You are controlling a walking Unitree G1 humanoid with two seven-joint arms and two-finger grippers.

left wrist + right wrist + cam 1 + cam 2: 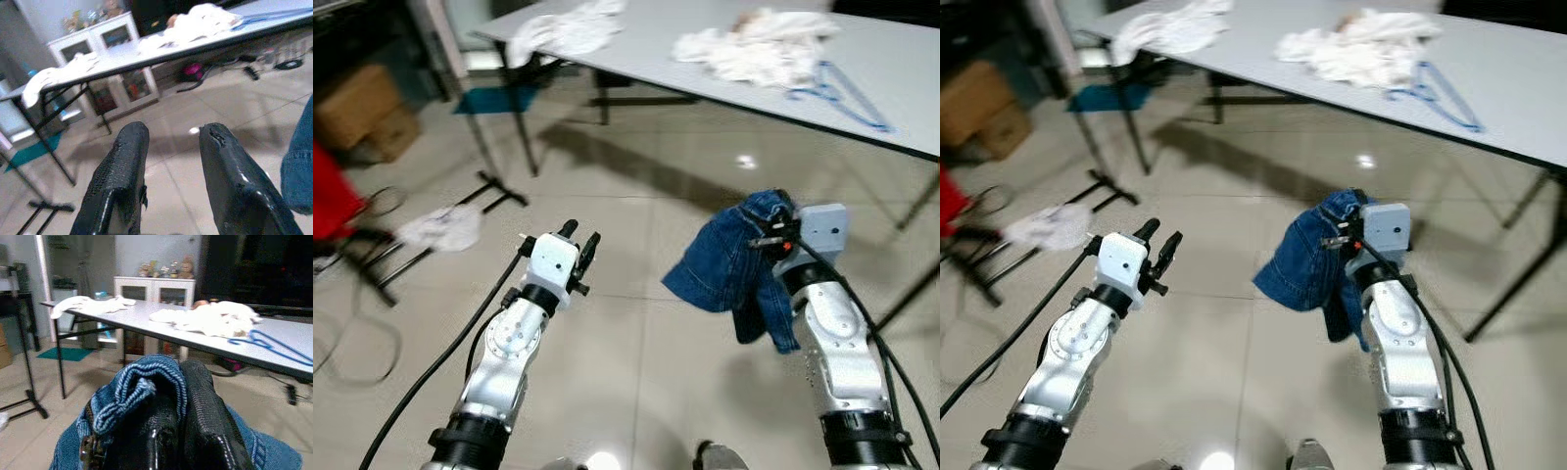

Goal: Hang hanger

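Observation:
My right gripper (780,227) is shut on a blue denim garment (729,264) that hangs from it above the tiled floor. In the right wrist view the denim waistband (142,384) is pinched between the black fingers (205,416). My left gripper (579,240) is held out in front, open, with nothing between its fingers (122,171). A blue hanger (837,93) lies on the grey table (901,69) ahead, next to a pile of white clothes (759,44). The hanger (269,342) also lies on the table in the right wrist view.
More white cloth (563,29) lies at the table's left end. A black floor stand (431,240) with a white cloth (440,227) on it lies at the left, near cardboard boxes (362,108) and cables. Table legs (524,127) stand ahead.

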